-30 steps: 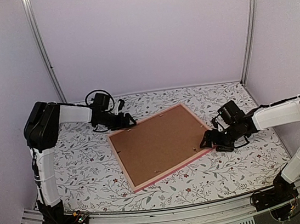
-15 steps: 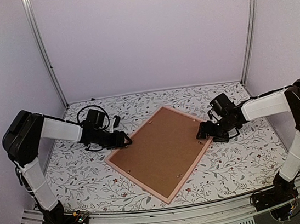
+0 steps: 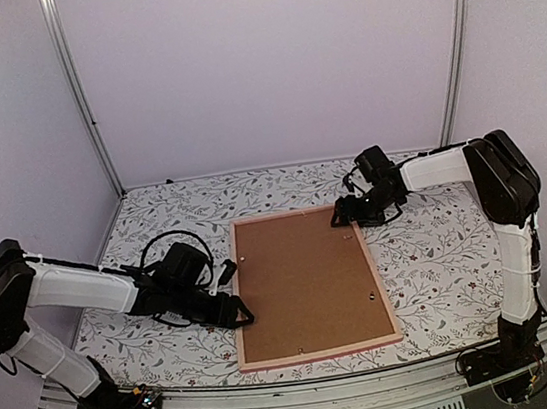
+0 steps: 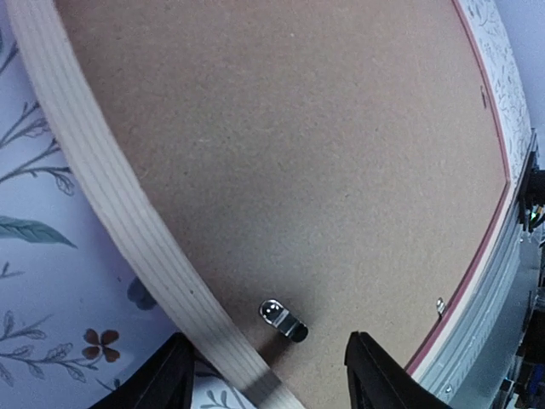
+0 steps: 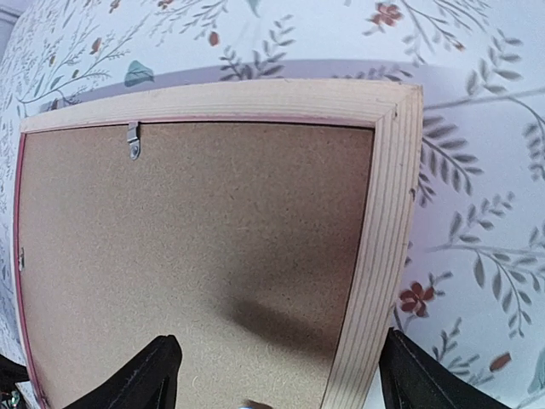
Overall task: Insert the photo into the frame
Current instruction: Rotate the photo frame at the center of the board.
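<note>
Table [image 3: 444, 273]: covered by a floral cloth, seen from above with the arm bases along 6 o'clock.
Frame [image 3: 323, 353]: lies flat and back-side up at the middle of the table, long sides running from 12 to 6 o'clock. The pale wooden rails show a thin pink line on the inner and outer edges.
Backing board [image 3: 309, 280]: plain brown, fills the whole opening of the frame and sits level inside the rails.
Photo: not visible in any view, since the board covers the opening.
Left arm [image 3: 73, 286]: reaches low across the cloth from 8 o'clock toward the long left rail.
Right arm [image 3: 440, 164]: stretches from the 3 o'clock side to the corner at 1 o'clock.
Left gripper [image 3: 240, 315]: sits at the frame's 8 o'clock, on the left rail. The jaws are spread wide and hold nothing. In the wrist view one finger [image 4: 162, 379] is over the cloth and the other over the board, with the rail running between them.
Right gripper [image 3: 341, 218]: sits at the frame's 1 o'clock corner. The jaws are spread wide and hold nothing. One finger [image 5: 149, 379] is over the board and the other over the cloth, with the long right rail between them. Contact cannot be told.
Clips [image 5: 133, 141]: small metal tabs on the inner edges of the rails, lying on the board.
</note>
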